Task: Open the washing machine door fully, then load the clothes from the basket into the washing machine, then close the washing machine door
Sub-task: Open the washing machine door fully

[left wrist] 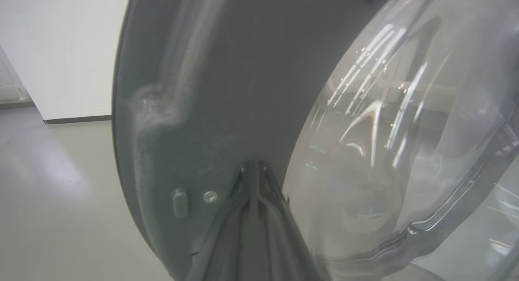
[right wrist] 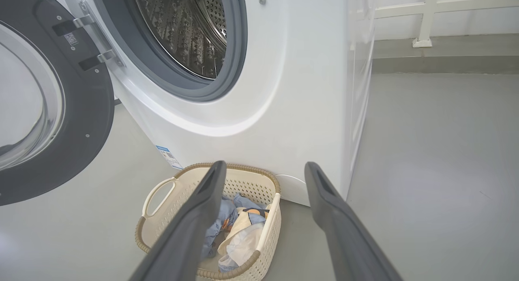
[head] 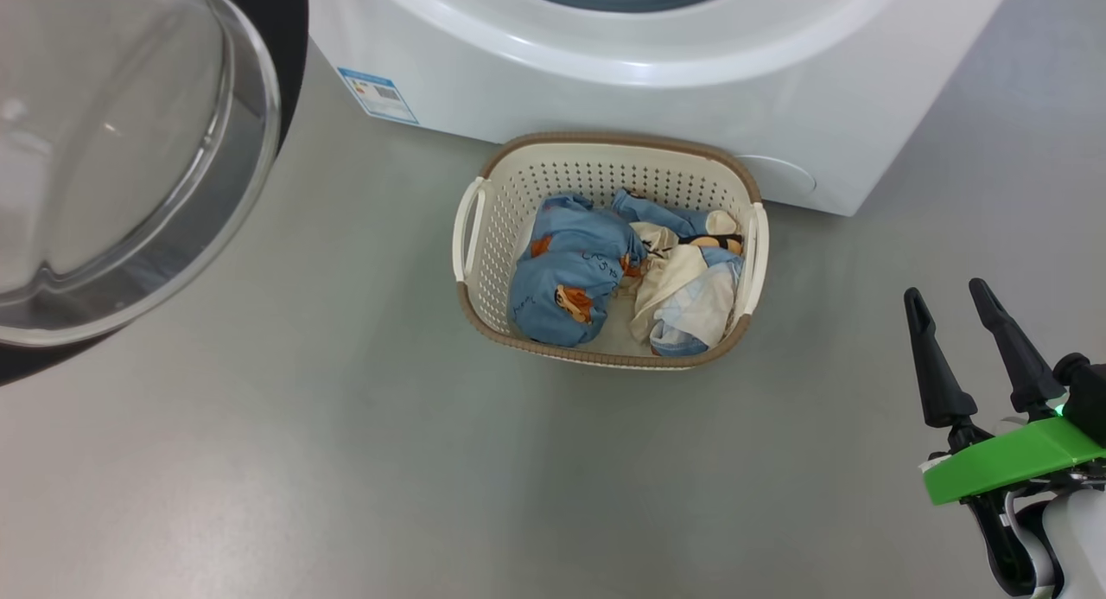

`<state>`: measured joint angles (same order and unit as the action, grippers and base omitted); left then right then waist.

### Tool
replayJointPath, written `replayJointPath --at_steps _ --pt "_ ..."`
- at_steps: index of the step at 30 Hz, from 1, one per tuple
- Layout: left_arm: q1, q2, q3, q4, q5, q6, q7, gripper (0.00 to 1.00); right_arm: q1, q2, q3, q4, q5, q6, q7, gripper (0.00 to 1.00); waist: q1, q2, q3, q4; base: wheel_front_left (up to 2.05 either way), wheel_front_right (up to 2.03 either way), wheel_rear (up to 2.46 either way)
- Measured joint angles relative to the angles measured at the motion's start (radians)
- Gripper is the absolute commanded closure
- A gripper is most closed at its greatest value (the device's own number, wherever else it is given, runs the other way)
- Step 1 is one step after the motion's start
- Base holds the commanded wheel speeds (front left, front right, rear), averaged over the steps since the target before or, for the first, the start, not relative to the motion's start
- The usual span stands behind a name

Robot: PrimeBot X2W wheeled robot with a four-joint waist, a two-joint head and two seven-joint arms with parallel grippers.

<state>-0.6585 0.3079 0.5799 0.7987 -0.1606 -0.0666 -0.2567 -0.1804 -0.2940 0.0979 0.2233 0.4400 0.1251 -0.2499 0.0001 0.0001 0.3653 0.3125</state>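
Observation:
The washing machine [head: 657, 89] stands at the top of the head view, and its door [head: 130, 149] hangs swung open at the upper left, glass bowl facing me. On the floor in front of the machine sits the basket [head: 605, 141], holding the clothes [head: 575, 275] of blue printed and cream cloth. My right gripper [head: 945, 289] is open at the lower right, clear of the basket. From the right wrist, its spread fingers [right wrist: 202, 200] frame the basket [right wrist: 162, 220] below the open steel drum [right wrist: 182, 29]. My left gripper [left wrist: 253, 164] is shut, tips close against the door's dark inner face [left wrist: 227, 90] beside the glass.
Grey floor surrounds the basket on all sides except the machine's. A blue label sticker [head: 378, 94] marks the machine's lower front. A white wall with a dark skirting [left wrist: 77, 119] lies beyond the door. White railings [right wrist: 425, 13] stand behind the machine on the right.

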Motion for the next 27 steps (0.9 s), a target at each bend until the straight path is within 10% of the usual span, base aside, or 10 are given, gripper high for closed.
replayJointPath --at_steps 27 --pt "0.097 -0.059 0.004 -0.057 0.033 -0.059 0.000 1.00 0.019 0.041 0.011 0.021 0.002 0.000 -0.002 0.00 -0.0002 0.0000 -0.127 -0.011 0.00 0.00 0.00"
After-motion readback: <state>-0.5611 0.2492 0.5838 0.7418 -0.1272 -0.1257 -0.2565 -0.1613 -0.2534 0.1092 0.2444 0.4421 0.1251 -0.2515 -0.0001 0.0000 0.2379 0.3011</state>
